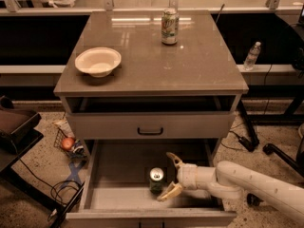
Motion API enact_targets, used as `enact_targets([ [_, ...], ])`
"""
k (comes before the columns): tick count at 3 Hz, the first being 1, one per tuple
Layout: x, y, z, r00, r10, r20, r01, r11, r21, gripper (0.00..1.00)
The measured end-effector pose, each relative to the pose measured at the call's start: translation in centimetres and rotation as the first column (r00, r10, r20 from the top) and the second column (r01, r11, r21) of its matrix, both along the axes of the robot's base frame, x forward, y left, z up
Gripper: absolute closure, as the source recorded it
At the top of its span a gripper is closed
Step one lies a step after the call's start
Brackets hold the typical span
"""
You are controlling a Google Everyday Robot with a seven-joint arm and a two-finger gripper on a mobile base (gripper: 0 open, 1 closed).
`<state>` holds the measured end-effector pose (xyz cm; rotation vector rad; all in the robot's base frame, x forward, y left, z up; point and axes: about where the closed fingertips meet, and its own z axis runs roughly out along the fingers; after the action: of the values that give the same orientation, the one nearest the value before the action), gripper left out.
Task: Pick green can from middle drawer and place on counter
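The green can stands upright on the floor of the pulled-out middle drawer, its silver top facing up. My gripper reaches into the drawer from the right on a white arm. Its two tan fingers are spread open, one behind the can and one in front, just right of the can and close to it. The counter is the glossy grey-brown top of the cabinet above.
A white bowl sits on the counter's left, and a taller pale can at its back. A closed drawer front with a black handle hangs above the open drawer. A wire basket and cables lie on the floor left; a water bottle stands right.
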<state>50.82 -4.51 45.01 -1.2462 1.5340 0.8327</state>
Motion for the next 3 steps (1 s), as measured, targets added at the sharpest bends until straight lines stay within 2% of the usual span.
enact_targets([
  [1,-0.1,2.3,-0.4,0.9991,0.042,-0.008,-0.042,0.999,0.025,0.24],
  [3,0.1,4.4,-0.2,0.997,0.076,-0.015,-0.075,0.996,0.045,0.69],
])
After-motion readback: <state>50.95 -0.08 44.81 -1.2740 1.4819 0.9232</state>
